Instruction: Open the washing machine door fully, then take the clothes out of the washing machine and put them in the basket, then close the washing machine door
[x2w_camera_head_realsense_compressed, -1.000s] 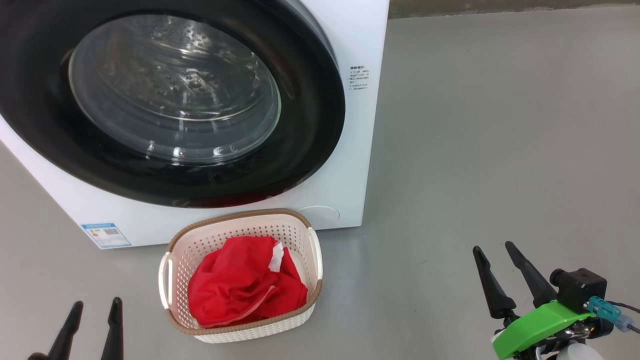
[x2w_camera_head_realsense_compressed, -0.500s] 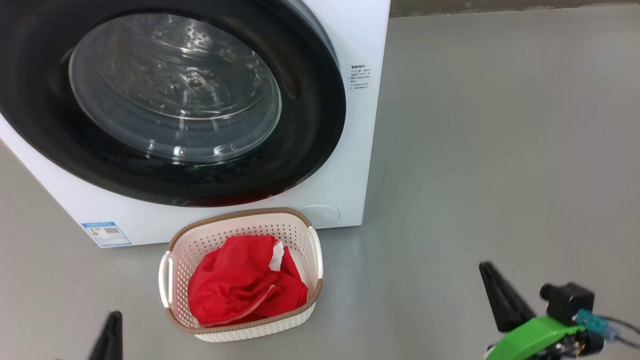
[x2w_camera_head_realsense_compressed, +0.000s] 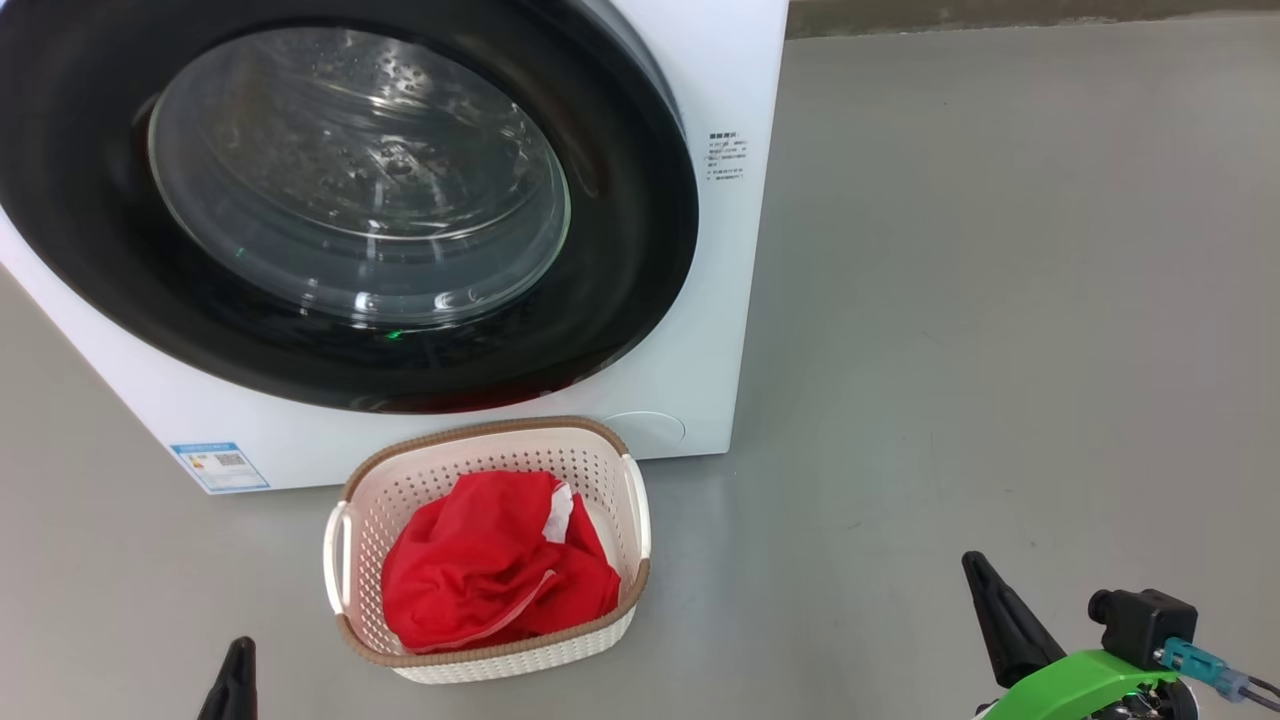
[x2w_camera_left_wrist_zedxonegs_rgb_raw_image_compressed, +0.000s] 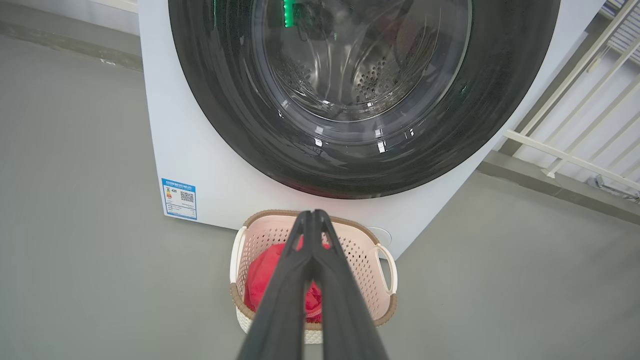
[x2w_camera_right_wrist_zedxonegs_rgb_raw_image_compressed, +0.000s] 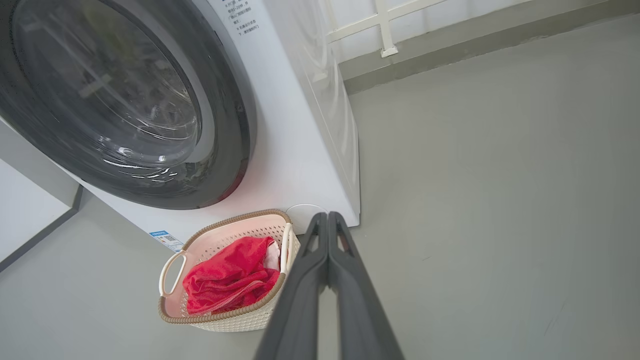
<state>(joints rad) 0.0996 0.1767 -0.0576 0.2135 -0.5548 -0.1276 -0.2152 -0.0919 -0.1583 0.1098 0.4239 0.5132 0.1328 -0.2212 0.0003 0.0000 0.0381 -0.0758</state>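
Note:
The white washing machine (x2w_camera_head_realsense_compressed: 715, 330) stands with its round black washing machine door (x2w_camera_head_realsense_compressed: 620, 260) closed flat against its front. Before it on the floor sits the cream basket (x2w_camera_head_realsense_compressed: 355, 500), and the red clothes (x2w_camera_head_realsense_compressed: 490, 575) lie inside it. My left gripper (x2w_camera_head_realsense_compressed: 238, 672) is at the lower left, short of the basket, shut with nothing in it; the left wrist view shows its fingertips (x2w_camera_left_wrist_zedxonegs_rgb_raw_image_compressed: 311, 215) pressed together. At the lower right, well clear of the basket, my right gripper (x2w_camera_head_realsense_compressed: 975, 570) is shut and empty too, tips (x2w_camera_right_wrist_zedxonegs_rgb_raw_image_compressed: 327, 216) touching in the right wrist view.
Grey floor (x2w_camera_head_realsense_compressed: 1000, 300) spreads to the right of the washing machine. A white railing (x2w_camera_left_wrist_zedxonegs_rgb_raw_image_compressed: 565, 155) and a low kerb stand behind the machine's right side. A blue sticker (x2w_camera_head_realsense_compressed: 218, 464) marks the machine's lower left corner.
Both grippers have gone from open to shut and dropped lower in the head view. The head camera has shifted slightly; the basket, clothes and door keep their places.

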